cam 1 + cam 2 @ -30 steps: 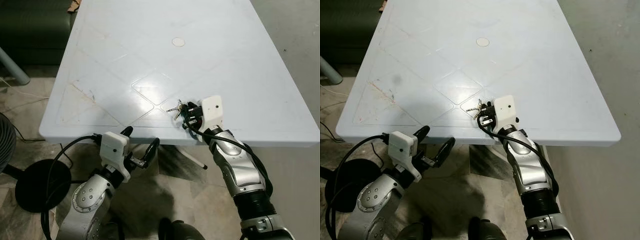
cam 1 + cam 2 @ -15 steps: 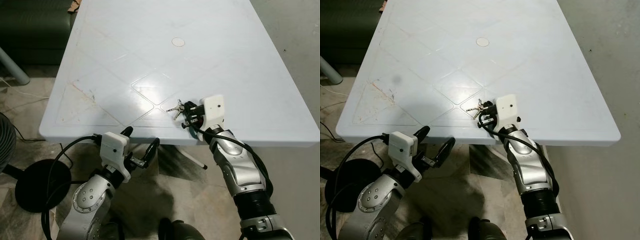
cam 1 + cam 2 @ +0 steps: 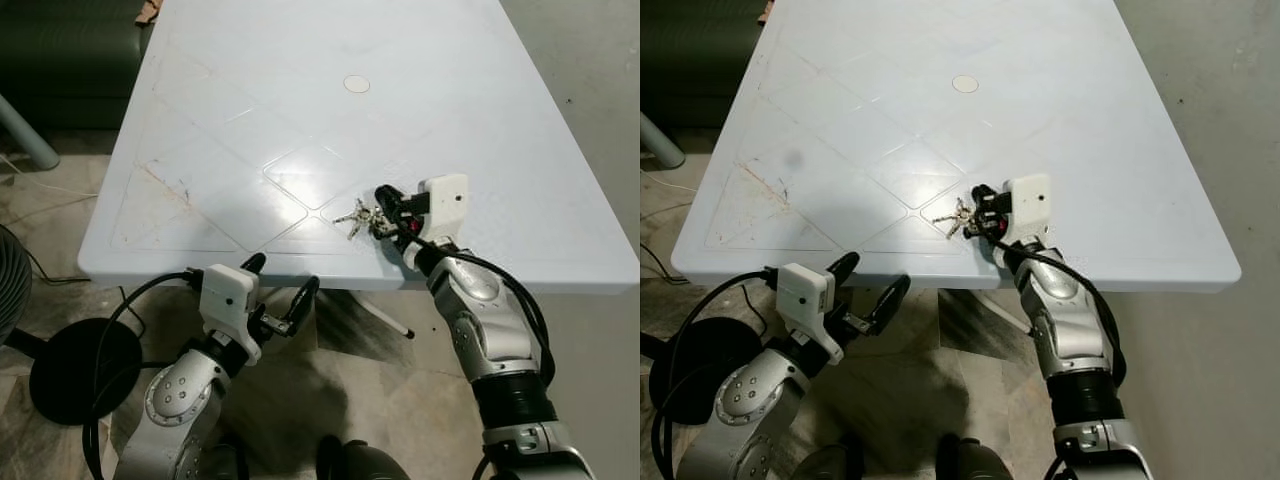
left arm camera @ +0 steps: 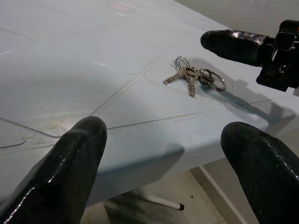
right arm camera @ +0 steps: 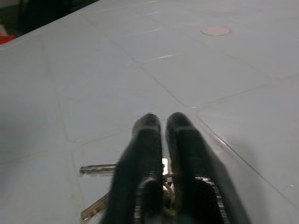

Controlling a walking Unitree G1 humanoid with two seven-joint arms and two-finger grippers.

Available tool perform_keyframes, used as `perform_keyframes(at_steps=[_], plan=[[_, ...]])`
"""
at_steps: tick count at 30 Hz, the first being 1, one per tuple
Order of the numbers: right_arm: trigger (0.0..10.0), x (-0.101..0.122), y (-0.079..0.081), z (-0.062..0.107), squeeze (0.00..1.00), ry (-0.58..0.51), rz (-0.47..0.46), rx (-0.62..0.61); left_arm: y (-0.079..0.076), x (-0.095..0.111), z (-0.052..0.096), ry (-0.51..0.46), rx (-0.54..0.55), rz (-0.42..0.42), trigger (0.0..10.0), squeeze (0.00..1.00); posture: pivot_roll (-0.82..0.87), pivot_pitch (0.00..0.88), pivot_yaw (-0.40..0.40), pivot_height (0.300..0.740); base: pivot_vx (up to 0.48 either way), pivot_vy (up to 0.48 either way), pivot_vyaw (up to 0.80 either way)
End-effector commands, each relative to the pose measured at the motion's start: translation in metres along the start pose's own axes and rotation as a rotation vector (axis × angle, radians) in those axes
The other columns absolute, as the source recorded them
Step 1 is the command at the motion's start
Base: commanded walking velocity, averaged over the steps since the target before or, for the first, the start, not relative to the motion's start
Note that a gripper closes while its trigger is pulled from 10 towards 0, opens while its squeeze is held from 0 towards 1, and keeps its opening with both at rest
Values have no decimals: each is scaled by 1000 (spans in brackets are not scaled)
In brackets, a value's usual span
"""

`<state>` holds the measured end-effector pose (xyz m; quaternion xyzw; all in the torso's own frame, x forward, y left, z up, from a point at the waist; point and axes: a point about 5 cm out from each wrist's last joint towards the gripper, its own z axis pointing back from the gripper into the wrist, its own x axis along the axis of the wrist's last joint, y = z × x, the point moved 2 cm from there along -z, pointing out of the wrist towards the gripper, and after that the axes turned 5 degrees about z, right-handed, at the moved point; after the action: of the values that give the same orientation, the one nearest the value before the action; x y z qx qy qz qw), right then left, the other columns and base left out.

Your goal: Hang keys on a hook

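A small bunch of silver keys (image 3: 357,216) on rings lies flat on the pale blue table (image 3: 250,130), close to its near edge. My right gripper (image 3: 382,193) hovers just above and to the right of the bunch. Its fingers (image 5: 149,140) are pressed almost together with nothing held, and the keys (image 5: 96,169) lie on the table beneath them. In the left wrist view the keys (image 4: 194,77) rest on the tabletop, apart from the right finger (image 4: 233,44) above them. My left gripper (image 3: 284,274) is open, below the table's near edge.
A round plug (image 3: 356,84) marks the table's middle. A dark sofa (image 3: 60,60) stands at the far left, with a grey pole (image 3: 25,135) beside it. A black round base (image 3: 70,370) and cables lie on the floor at my left. A thin table leg (image 3: 385,318) runs beneath the near edge.
My right gripper has lifted off the keys and swung to the right, its camera housing now further back over the table. The keys stay where they lay. The left arm has not moved.
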<state>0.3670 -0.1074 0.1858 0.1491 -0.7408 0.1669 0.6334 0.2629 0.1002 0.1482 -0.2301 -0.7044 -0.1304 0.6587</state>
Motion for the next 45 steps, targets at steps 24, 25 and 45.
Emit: perform_keyframes(at_steps=[24, 25, 45], plan=[[10000, -16, 5, 8, 1000, 77, 106, 97, -3, 2, 2, -14, 0, 4, 10000, 0, 96, 284, -122, 740, 0, 0, 0], [10000, -17, 4, 8, 992, 86, 117, 98, -3, 2, 2, -14, 0, 5, 10000, 0, 96, 282, -122, 740, 0, 0, 0], [2980, -27, -1, 9, 0, 204, 116, 96, -4, 2, 3, -14, 0, 3, 10000, 0, 98, 279, -126, 740, 0, 0, 0]])
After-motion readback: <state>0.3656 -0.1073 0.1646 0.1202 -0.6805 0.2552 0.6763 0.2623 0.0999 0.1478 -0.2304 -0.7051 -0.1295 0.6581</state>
